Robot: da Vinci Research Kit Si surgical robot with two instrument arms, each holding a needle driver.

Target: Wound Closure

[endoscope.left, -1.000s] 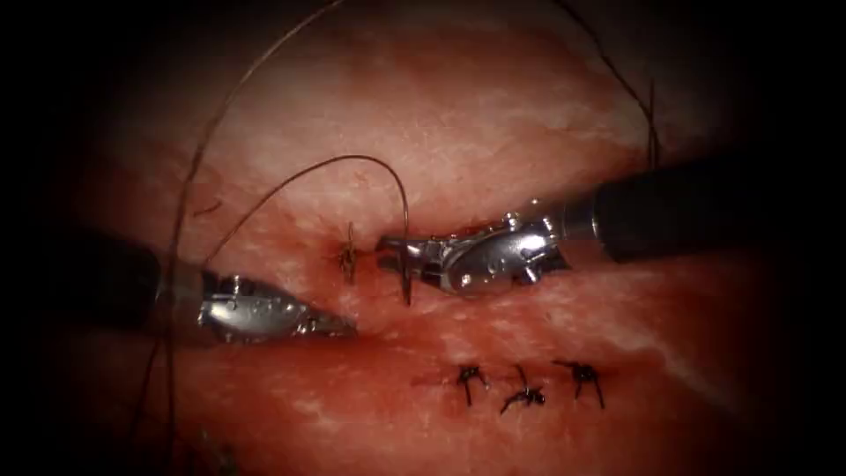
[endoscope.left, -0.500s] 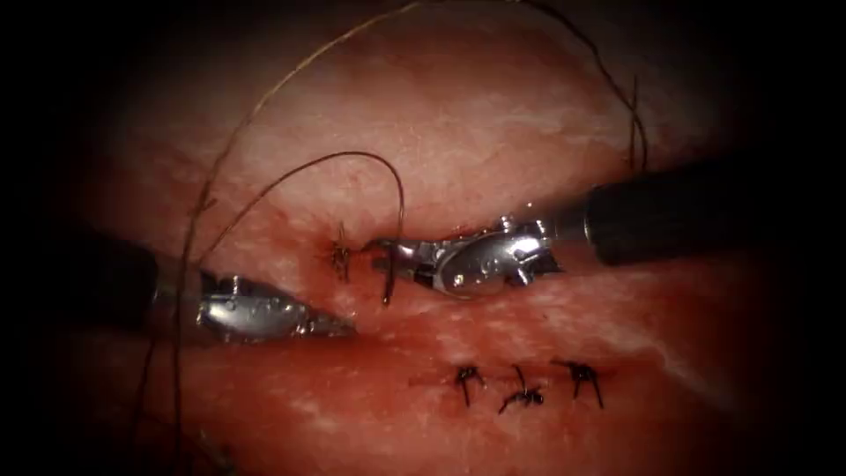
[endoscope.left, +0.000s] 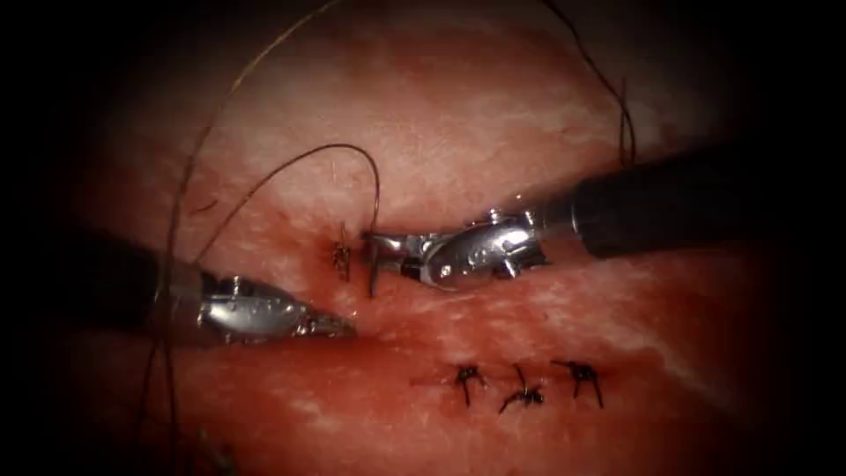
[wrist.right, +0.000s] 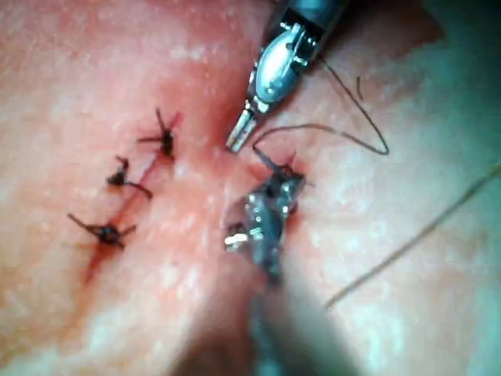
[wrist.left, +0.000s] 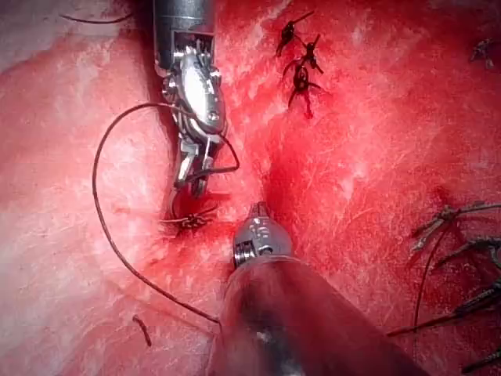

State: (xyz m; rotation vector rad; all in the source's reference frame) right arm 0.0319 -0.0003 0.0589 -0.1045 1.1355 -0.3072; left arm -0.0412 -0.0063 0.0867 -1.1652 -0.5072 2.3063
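Endoscope view: right gripper (endoscope.left: 374, 244) enters from the right, shaft near level, jaws clamped on the needle (endoscope.left: 374, 273) near its upper end; needle hangs just right of a knot (endoscope.left: 341, 258) at the cut (endoscope.left: 397, 328), whether its tip is in the tissue (endoscope.left: 458, 123) cannot be told; thread (endoscope.left: 291, 167) arcs up from it; left gripper (endoscope.left: 339, 327) low on the left, jaws together, holding nothing, tip at the cut; left wrist view adds cut ends of thread (wrist.left: 458, 235) off to one side; three knots (wrist.right: 125, 184) in right wrist view.

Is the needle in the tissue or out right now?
Out. The right tool holds the needle in shut jaws, hanging over the tissue beside a knot.
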